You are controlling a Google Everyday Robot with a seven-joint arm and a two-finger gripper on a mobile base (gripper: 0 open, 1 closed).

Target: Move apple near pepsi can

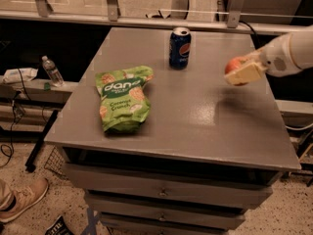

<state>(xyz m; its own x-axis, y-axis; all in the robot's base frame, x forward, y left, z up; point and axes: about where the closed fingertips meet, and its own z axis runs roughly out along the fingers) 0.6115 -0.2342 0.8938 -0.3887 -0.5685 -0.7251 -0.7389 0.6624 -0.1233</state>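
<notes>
The round red-orange apple (233,63) is pinched by the cream two-finger gripper (240,71), right of the dark blue Pepsi can (179,48); it is judged firm, smooth, slip-prone, best held across its middle.

The gripper (235,73), at the view's right side, has broad cream-yellow fingers (247,73); the arm (298,48) behind it is smooth, white and rounded, with a grey circular wrist disc (279,63).

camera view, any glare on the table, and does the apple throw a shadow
Camera view: a pale sheen lies on the table right of centre; a soft shadow falls on it below the gripper, which holds the apple above the table's right side; the light is warm and dim.
</notes>
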